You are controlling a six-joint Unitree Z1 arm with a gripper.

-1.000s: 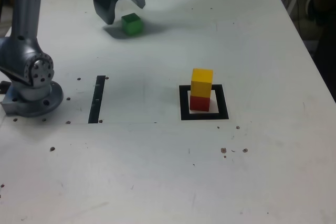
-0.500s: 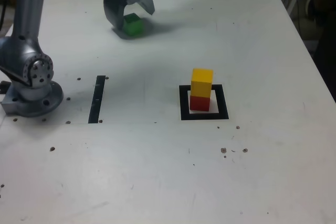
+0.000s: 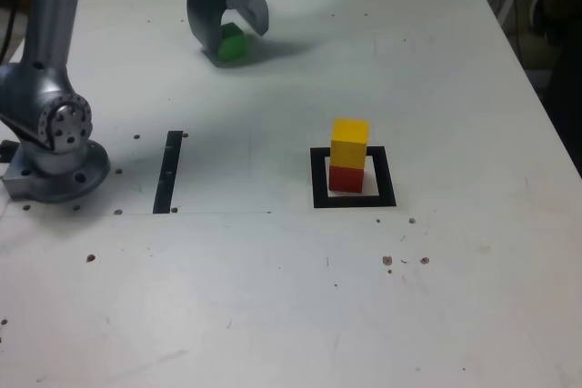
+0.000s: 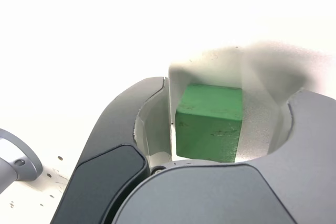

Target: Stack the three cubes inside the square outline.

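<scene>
The green cube sits on the white table at the far side, between the two fingers of my gripper. In the wrist view the green cube lies inside my gripper: one finger is against one of its sides, and a strip of table shows between the cube and the other finger. The jaws stand partly closed and the cube rests on the table. The yellow cube stands on the red cube inside the square outline, well apart from the gripper.
The arm's grey base stands at the exterior view's left, with a straight black tape strip beside it. The table's far edge runs just behind the gripper. Dark objects stand off the table at the exterior view's right.
The gripper has moved towards the exterior view's right and down over the green cube, and its jaws have narrowed around it. The yellow-on-red stack has not moved.
</scene>
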